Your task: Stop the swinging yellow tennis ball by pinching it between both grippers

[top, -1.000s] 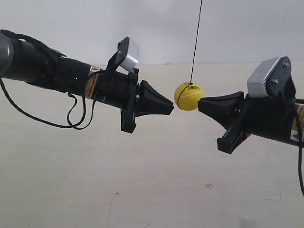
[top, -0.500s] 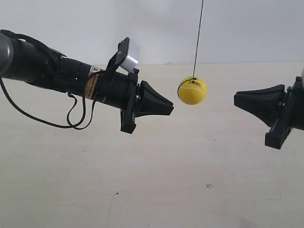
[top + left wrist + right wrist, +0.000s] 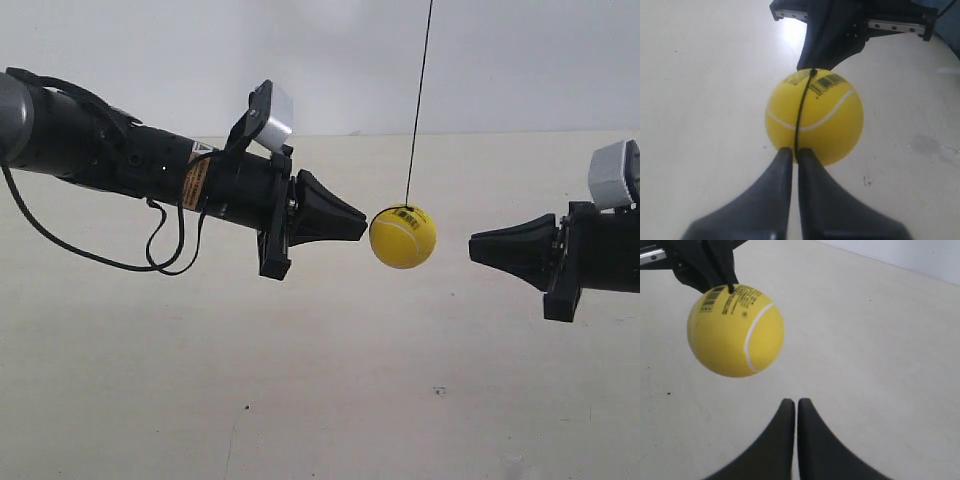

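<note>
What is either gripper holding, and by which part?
Nothing is held. The yellow tennis ball hangs on its string. The left gripper, shut, has its tip at the ball's side, and the right gripper, also shut, stands apart.

Black cylindrical left arm (image 3: 120,160) with grey rear segment, orange-yellow label (image 3: 195,185), looping black cable (image 3: 160,255), silver camera box (image 3: 278,115); right arm (image 3: 610,255) black with grey-white camera box (image 3: 615,175); left gripper (image 3: 360,222) and right gripper (image 3: 475,246) matte black tapered wedges.

Exterior view side-on, level; wrist views close, facing each other — sharing the ball (image 3: 402,236).
</note>
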Available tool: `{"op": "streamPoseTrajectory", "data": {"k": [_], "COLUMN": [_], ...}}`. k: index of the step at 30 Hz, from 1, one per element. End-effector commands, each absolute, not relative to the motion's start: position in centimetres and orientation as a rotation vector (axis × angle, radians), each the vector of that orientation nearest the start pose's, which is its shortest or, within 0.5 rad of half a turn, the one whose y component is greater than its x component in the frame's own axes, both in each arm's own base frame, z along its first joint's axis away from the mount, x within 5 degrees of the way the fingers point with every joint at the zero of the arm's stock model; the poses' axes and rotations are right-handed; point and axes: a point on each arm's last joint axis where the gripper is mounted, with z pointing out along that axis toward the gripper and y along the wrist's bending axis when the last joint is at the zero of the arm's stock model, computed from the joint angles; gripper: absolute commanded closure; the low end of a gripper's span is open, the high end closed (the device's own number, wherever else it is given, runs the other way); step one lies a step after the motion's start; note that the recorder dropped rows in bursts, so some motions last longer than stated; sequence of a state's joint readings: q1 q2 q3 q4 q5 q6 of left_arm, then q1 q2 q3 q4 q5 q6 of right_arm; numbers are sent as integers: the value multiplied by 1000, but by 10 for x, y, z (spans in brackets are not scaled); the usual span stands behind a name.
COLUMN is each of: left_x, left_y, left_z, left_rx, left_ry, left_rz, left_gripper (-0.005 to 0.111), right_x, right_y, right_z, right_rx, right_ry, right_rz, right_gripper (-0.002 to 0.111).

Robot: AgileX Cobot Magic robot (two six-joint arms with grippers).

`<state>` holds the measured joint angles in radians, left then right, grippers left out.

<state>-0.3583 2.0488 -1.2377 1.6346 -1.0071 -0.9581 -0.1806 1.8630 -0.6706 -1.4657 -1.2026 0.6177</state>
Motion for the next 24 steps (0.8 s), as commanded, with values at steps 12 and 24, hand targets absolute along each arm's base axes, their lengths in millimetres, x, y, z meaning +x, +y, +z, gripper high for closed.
{"op": "streamPoseTrajectory", "data": {"k": [12,24], "left_x": [352,357], "left_y": [-215,-212], "left_z": [160,155], "left_rx": [1416,1423], "left_ry": [1526,1571], "left_rz": [-981,-879], "left_gripper": [102,102], "right_x": [299,302], "right_y": [77,71], "right_z": [160,150], "right_rx": [-1091,-1108], "right_ry": [1552,1671], "right_rz": [898,816], "right_gripper": [108,108]}}
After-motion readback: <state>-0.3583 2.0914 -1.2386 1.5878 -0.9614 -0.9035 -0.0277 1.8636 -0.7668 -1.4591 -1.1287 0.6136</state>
